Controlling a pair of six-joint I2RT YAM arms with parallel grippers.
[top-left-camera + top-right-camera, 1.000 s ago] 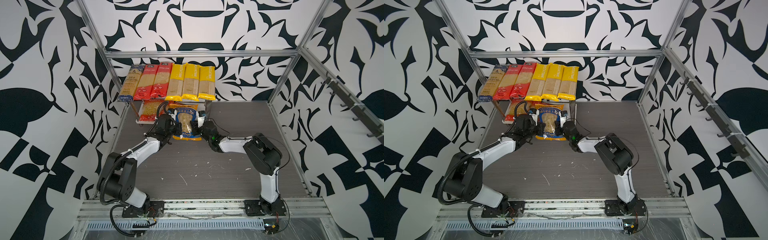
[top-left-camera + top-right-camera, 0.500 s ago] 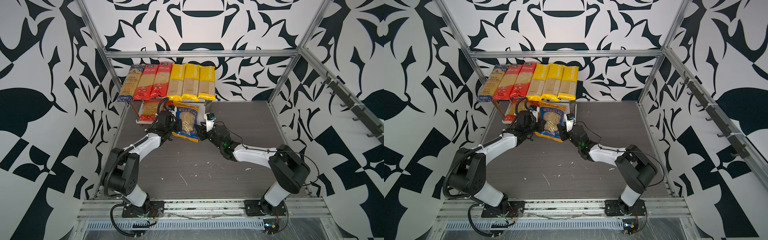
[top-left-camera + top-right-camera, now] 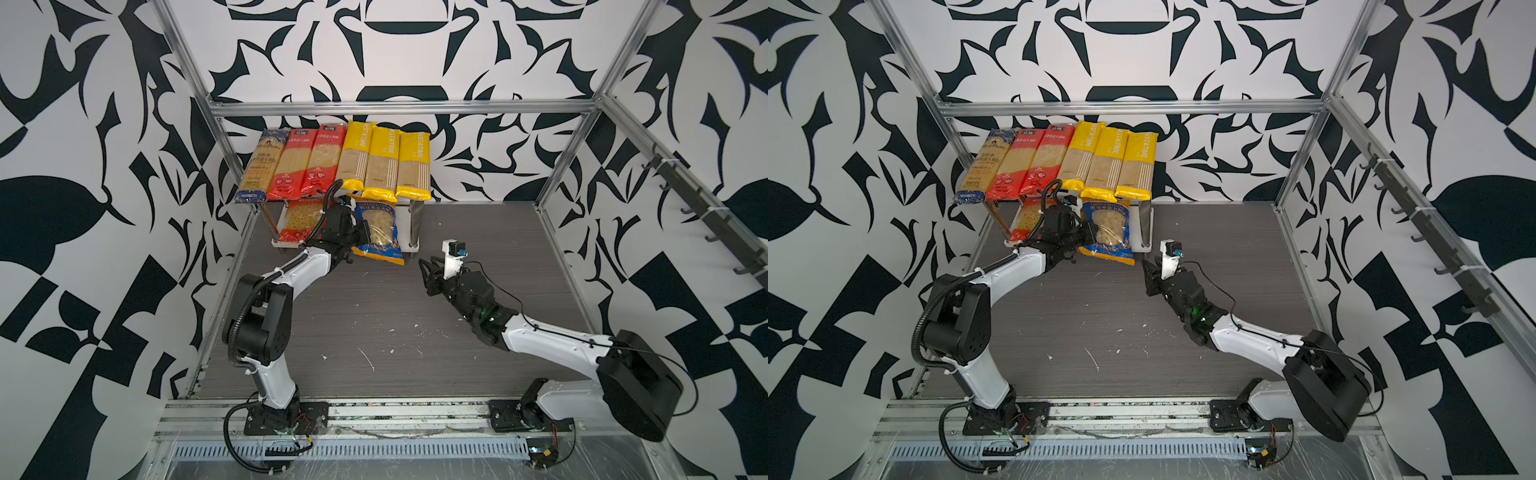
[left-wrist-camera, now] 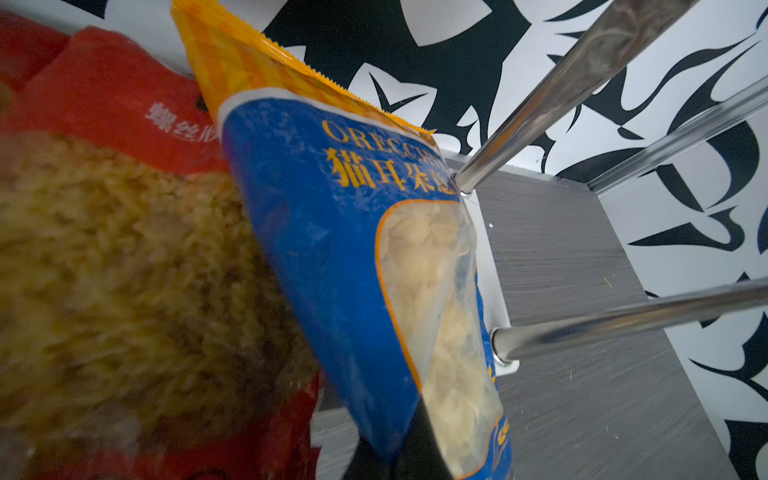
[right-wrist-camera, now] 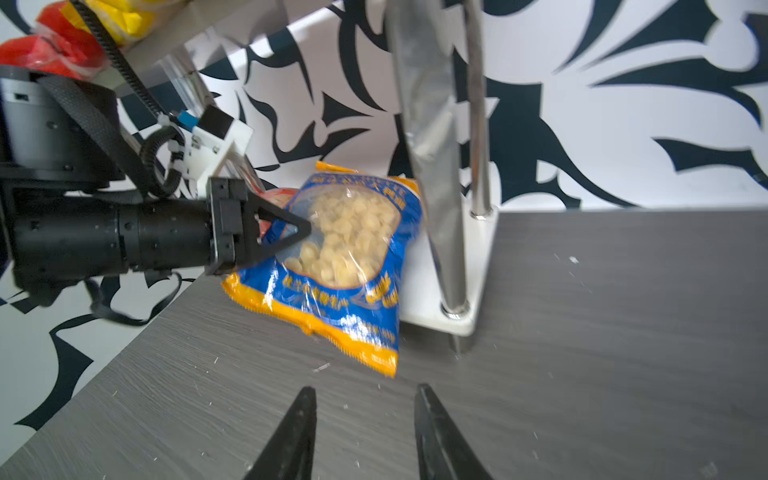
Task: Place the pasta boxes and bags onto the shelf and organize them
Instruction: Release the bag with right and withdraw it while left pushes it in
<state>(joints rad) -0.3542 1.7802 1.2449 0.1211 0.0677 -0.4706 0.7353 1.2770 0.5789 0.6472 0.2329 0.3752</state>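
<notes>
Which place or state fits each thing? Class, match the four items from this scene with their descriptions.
Column A
1. blue-orange packet
2. long yellow packets
3. right gripper
4. short red packet

Column B
a. open and empty above the table
b. lying on the lower tier of the shelf, towards its left in both top views
c. side by side on the top tier
d. pinched by the left gripper

Pairs: 1-d; 2-c; 3-a; 4-b

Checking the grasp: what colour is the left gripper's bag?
Orecchiette bag: blue with orange edges; clearest in right wrist view.
</notes>
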